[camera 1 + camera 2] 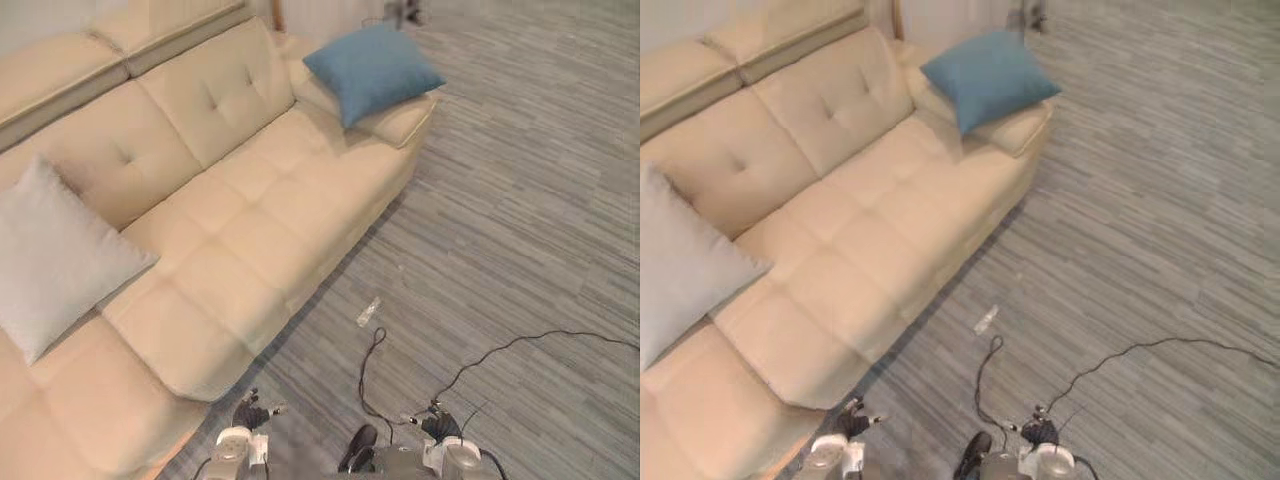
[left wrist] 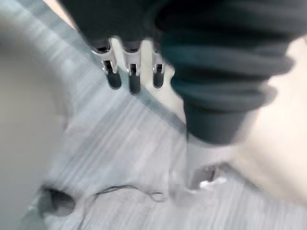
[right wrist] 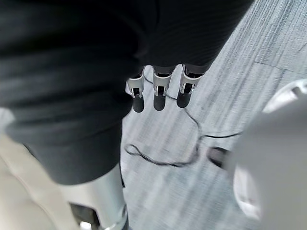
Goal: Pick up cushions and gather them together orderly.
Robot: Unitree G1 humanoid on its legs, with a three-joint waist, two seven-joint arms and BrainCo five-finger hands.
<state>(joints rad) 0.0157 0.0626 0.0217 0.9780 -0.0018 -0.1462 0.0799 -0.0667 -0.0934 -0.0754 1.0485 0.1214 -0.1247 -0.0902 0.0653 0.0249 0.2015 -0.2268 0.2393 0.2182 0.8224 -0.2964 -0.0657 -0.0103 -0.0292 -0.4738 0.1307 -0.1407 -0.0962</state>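
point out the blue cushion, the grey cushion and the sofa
blue cushion [image 1: 372, 70], left eye view, face centre
grey cushion [image 1: 55, 255], left eye view, face centre
sofa [image 1: 270, 200], left eye view, bare seat

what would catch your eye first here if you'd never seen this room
A long cream sofa takes up the left side, on a grey striped floor. A blue cushion lies on its far armrest, and a grey cushion leans on the backrest at the near end. The left hand and right hand hang open, holding nothing.
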